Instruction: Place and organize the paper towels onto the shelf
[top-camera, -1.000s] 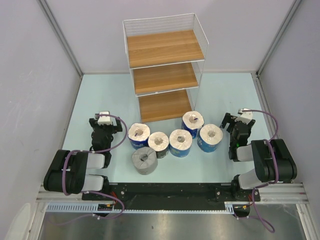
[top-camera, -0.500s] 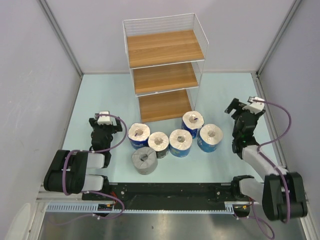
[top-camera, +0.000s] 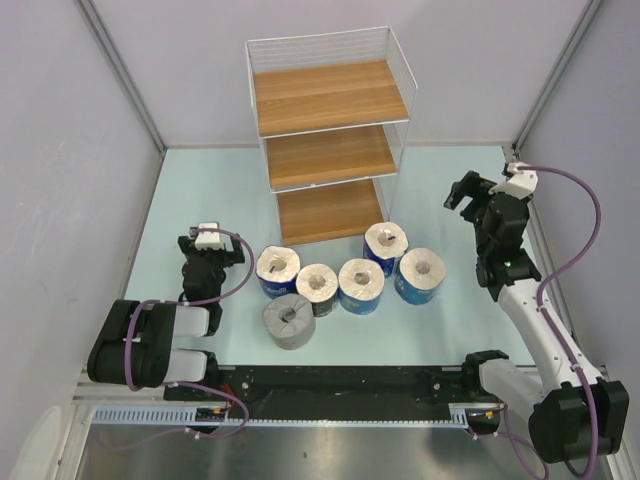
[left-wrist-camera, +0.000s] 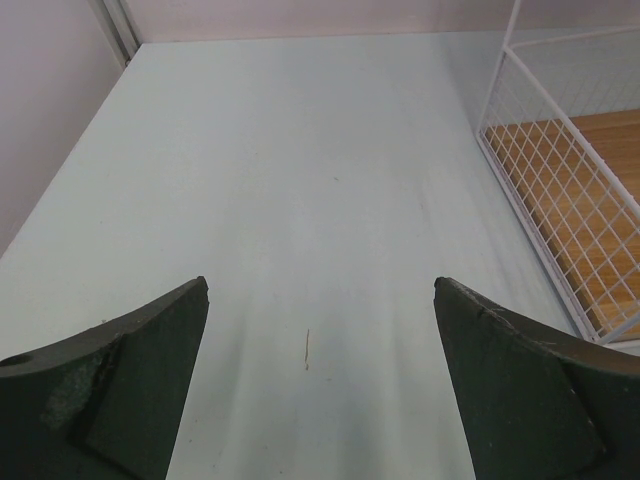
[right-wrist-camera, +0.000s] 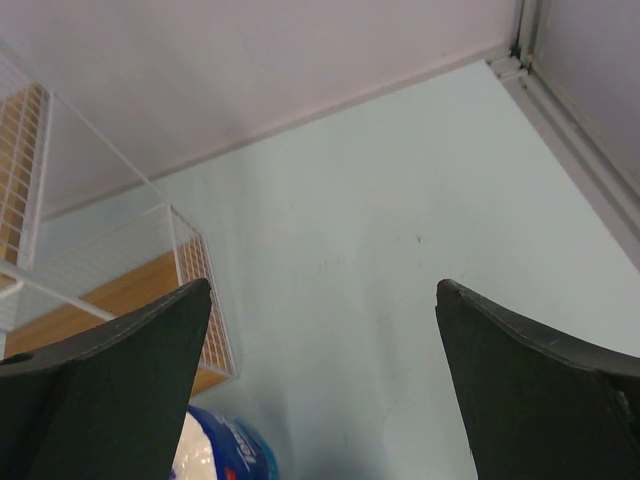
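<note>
Jaws of left tool (left-wrist-camera: 320, 282) and right tool (right-wrist-camera: 324, 285) stand apart, empty; blue paper towel (right-wrist-camera: 235, 450) cropped beside shelf (right-wrist-camera: 120, 295).

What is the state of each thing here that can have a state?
shelf: all three boards bare.
paper towels: six rolls, upright on the table, none shelved yet.
left hand: open, holding nothing.
right hand: open, holding nothing.
</note>
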